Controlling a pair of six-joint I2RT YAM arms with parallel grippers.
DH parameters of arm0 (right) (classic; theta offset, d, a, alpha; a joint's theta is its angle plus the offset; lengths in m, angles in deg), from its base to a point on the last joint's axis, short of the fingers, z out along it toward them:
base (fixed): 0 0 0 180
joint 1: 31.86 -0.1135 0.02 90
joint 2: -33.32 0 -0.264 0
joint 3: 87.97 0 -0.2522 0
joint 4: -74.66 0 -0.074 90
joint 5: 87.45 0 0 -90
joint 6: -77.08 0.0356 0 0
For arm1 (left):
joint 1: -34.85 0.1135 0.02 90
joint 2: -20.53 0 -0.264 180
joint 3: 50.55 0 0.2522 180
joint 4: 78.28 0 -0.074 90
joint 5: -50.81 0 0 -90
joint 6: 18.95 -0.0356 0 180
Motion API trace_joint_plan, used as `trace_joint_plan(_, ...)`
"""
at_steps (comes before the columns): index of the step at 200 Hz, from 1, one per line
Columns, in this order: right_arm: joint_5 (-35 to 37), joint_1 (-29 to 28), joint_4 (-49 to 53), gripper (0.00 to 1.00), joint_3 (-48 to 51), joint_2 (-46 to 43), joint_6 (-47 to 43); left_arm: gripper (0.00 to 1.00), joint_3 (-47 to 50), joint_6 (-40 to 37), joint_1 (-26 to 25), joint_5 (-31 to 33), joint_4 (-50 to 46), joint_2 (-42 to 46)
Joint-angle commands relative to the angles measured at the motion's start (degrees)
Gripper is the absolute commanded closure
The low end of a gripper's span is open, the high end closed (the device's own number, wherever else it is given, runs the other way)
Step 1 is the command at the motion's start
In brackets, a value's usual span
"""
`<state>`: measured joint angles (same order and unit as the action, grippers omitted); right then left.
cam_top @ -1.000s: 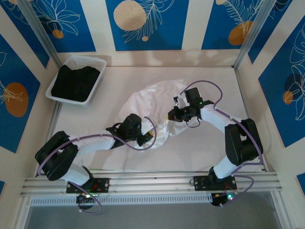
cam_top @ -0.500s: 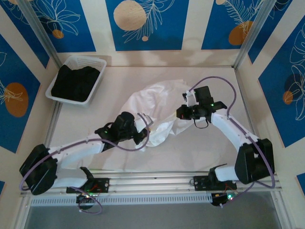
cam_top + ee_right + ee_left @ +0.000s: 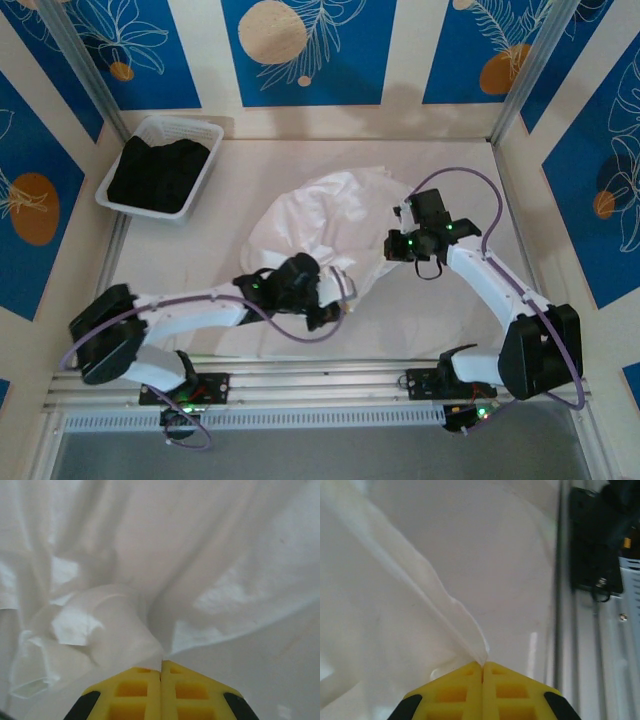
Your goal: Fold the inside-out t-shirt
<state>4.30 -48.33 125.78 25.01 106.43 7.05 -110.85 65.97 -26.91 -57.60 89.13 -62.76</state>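
Observation:
The inside-out t-shirt (image 3: pixel 325 215) is a plain white, rumpled heap in the middle of the table. My left gripper (image 3: pixel 335 308) sits at its near edge, yellow jaws shut on a thin fold of the white cloth (image 3: pixel 455 625) that rises away from the tips (image 3: pixel 482 664). My right gripper (image 3: pixel 393 245) is at the shirt's right side. Its yellow jaws (image 3: pixel 161 662) are shut on a bunched piece of the t-shirt (image 3: pixel 125 625), with creased fabric spreading beyond them.
A white plastic basket (image 3: pixel 200 130) holding a black garment (image 3: pixel 158 172) stands at the back left. The table's near metal rail (image 3: pixel 320 378) and a black arm base (image 3: pixel 597 535) lie close to my left gripper. Bare table lies right of the shirt.
My left gripper has moved right along the shirt's near edge and shut on the fabric. My right gripper has drawn its piece of cloth rightward.

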Motion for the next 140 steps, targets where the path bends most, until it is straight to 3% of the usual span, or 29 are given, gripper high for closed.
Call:
trace_joint_plan(1, 7.6, 0.4, 1.5, 0.93, 3.3, -1.7, 3.8, 1.00, -4.6, -0.8, -3.1, -6.2, 2.0, -7.3)
trace_joint_plan(7, 8.2, 0.5, 1.4, 0.91, 4.0, -1.8, 4.2, 1.00, -5.7, -0.3, -3.2, -6.6, 2.5, -9.0)
trace_joint_plan(19, 9.2, 0.5, 1.4, 0.84, 4.8, -2.5, 4.5, 0.77, -7.5, 0.2, -3.2, -6.7, 2.3, -11.0)
trace_joint_plan(37, 10.0, -0.2, 1.6, 0.74, 5.0, -4.8, 3.3, 0.55, -7.5, 0.1, -2.7, -5.2, 0.7, -9.5)
trace_joint_plan(61, 11.8, -2.8, -0.3, 0.62, 4.2, -8.7, 0.9, 0.47, -1.9, 3.0, 2.4, -2.6, 0.5, -1.5)
trace_joint_plan(74, 10.0, -4.7, -4.9, 0.55, 4.3, -9.3, -0.8, 0.46, 2.9, 7.4, 8.1, 1.3, 2.3, 4.4)
trace_joint_plan(87, 3.7, -5.6, -11.2, 0.51, 3.5, -6.8, -1.6, 0.43, 7.3, 15.0, 15.5, 6.4, 4.4, 9.8)
trace_joint_plan(100, 0.5, -6.9, -16.4, 0.48, 0.0, -0.5, -2.1, 0.36, 10.2, 23.3, 23.9, 12.0, 3.6, 14.0)
trace_joint_plan(114, 2.3, -8.9, -18.9, 0.45, -6.3, 7.8, -2.8, 0.33, 11.5, 29.8, 32.4, 16.2, 0.2, 16.4)
trace_joint_plan(140, 3.8, -10.9, -20.1, 0.34, -18.8, 23.2, -4.1, 0.30, 12.0, 35.5, 45.1, 10.9, -1.7, 14.0)
